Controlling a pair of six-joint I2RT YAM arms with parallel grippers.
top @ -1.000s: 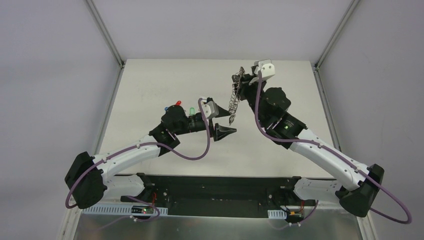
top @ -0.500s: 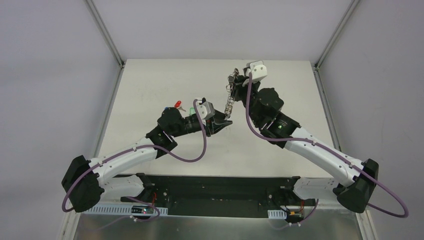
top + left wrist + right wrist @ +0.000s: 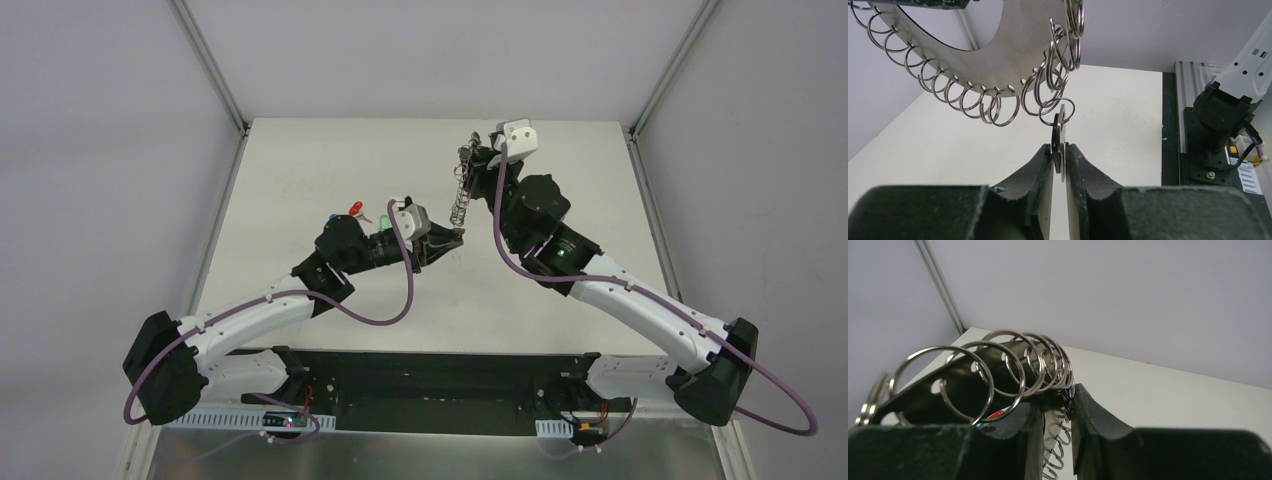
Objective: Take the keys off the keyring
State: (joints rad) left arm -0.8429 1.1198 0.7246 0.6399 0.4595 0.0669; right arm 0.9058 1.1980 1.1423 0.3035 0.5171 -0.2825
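Note:
The keyring (image 3: 462, 195) hangs on edge above the table, held at its top by my right gripper (image 3: 478, 160). In the right wrist view that gripper (image 3: 1055, 405) is shut on the keyring (image 3: 963, 380), its loops bunched above the fingers. Under the ring's lowest point, my left gripper (image 3: 452, 240) is closing around a key. In the left wrist view the gripper's fingers are on either side of the key (image 3: 1061, 125) with its dark tag edge-on, and the key hangs from a loop of the keyring (image 3: 998, 55). Keys with a red tag (image 3: 355, 209) and a blue tag (image 3: 332, 215) lie on the table beside the left arm.
The white table (image 3: 300, 160) has metal frame rails along its left and right edges. Both arms' bases and a black mounting plate (image 3: 440, 375) sit at the near edge. The right arm's base (image 3: 1220, 125) shows in the left wrist view.
My left gripper, at the bottom of the keyring, went from open to nearly shut around the hanging key. The right gripper shifted slightly left with the keyring.

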